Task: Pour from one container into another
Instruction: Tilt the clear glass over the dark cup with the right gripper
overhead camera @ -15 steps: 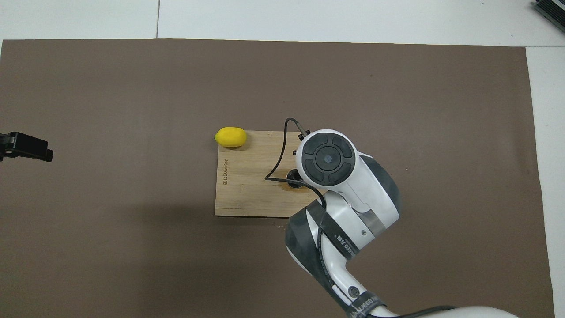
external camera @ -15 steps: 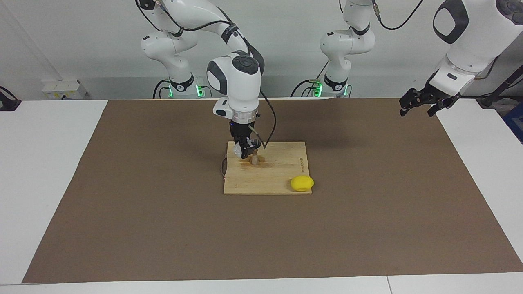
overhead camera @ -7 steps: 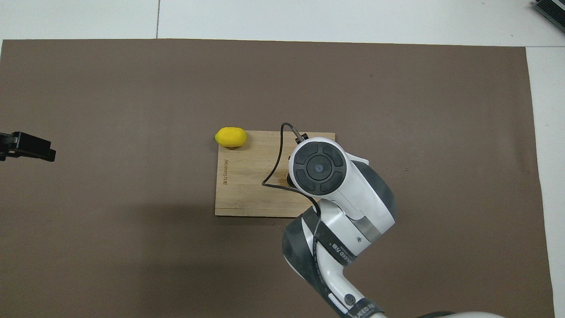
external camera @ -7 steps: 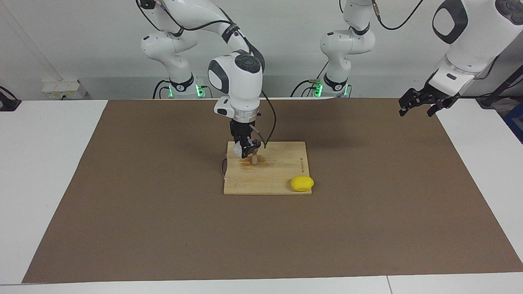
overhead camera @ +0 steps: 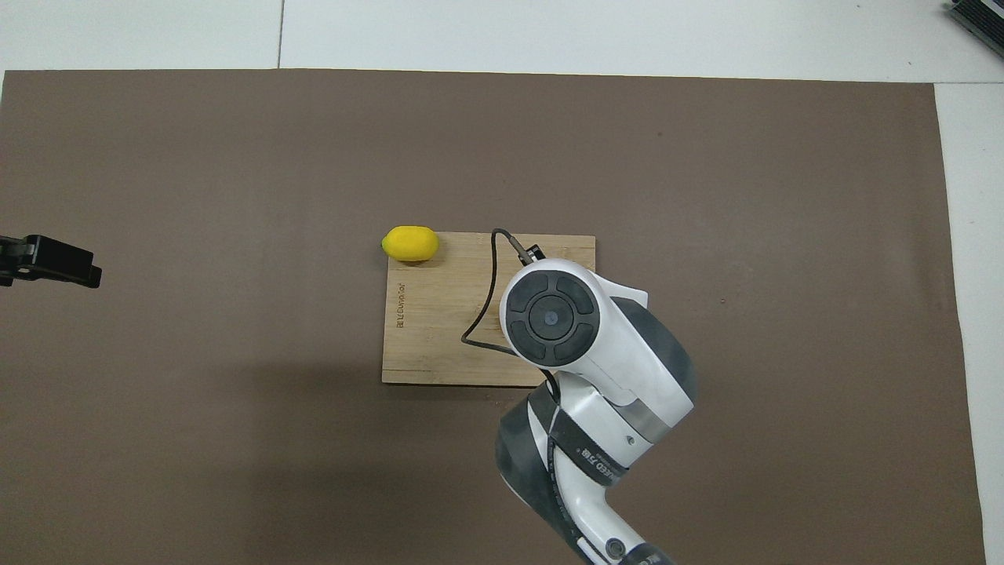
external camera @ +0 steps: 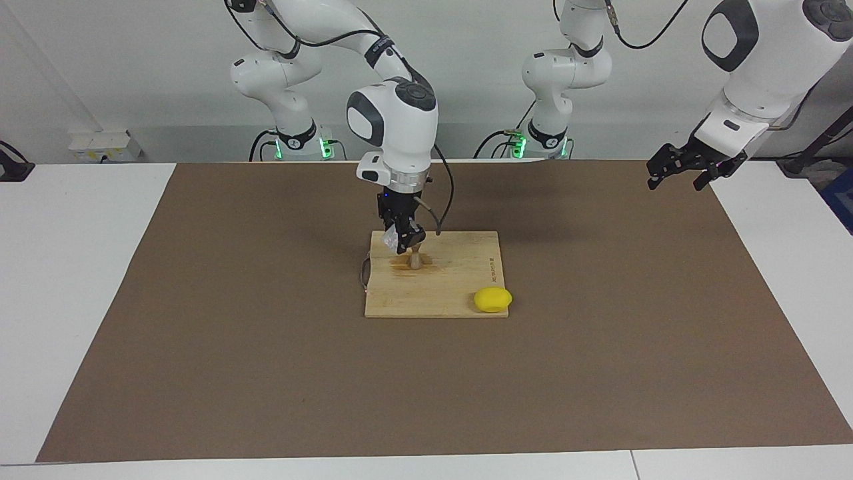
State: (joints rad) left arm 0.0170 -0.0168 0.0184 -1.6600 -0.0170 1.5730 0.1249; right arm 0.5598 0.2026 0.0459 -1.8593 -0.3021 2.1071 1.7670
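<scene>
Clear cup [external camera: 390, 239] pinched in right hand [external camera: 402, 243] above jigger [external camera: 415, 259], lemon [external camera: 492, 299] nearby

— We see a pale wooden board [external camera: 460, 293], its grain running lengthwise and its finish matt, with a darker stain near the middle.

— We agree, and under it we see a brown mat [external camera: 600, 373] that looks like matt paper or felt; which one we cannot tell. The table [external camera: 73, 267] around it looks smooth and white.

— We find the lemon [external camera: 492, 299] smooth with a faint sheen, like plastic.

— We read the clear cup [external camera: 390, 239] as thin see-through plastic, and the jigger [external camera: 415, 259] as dull grey metal. We see glossy white shells on the arms, and the left gripper [external camera: 680, 171] is matt black.
</scene>
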